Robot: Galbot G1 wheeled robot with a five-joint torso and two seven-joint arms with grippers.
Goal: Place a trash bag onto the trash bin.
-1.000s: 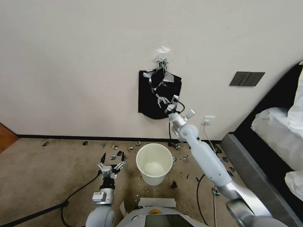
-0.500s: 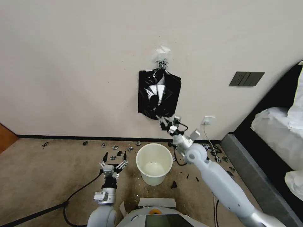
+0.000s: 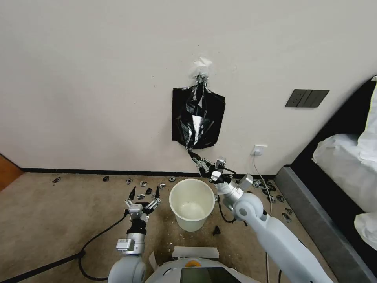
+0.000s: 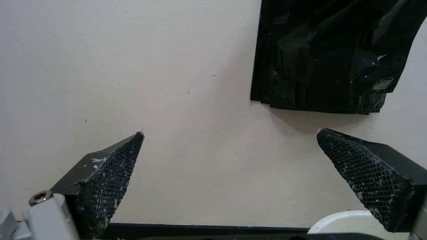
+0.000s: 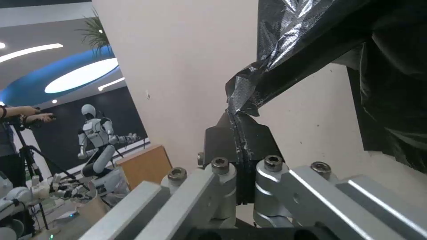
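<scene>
The glossy black trash bag (image 3: 195, 125) hangs from the clip on the wall, drawn down into a taut, wrinkled strip. My right gripper (image 3: 196, 157) is shut on its lowest corner, just above and behind the trash bin's far rim. In the right wrist view the bag (image 5: 285, 56) runs from the closed right gripper (image 5: 238, 124) up toward the wall. The cream-white trash bin (image 3: 191, 223) stands upright and empty on the carpet. My left gripper (image 3: 144, 192) is open, pointing at the wall just left of the bin; in its wrist view the left gripper (image 4: 230, 140) holds nothing.
The flat black bag stack (image 3: 178, 118) stays clipped to the wall behind the pulled bag. Black scraps (image 3: 143, 184) litter the carpet along the baseboard. A bed frame (image 3: 314, 220) borders the right side. Cables (image 3: 98, 236) run across the floor at the left.
My right gripper has come down from the middle of the stack to just above the bin's far rim, drawing the bag taut. The left gripper has edged slightly forward.
</scene>
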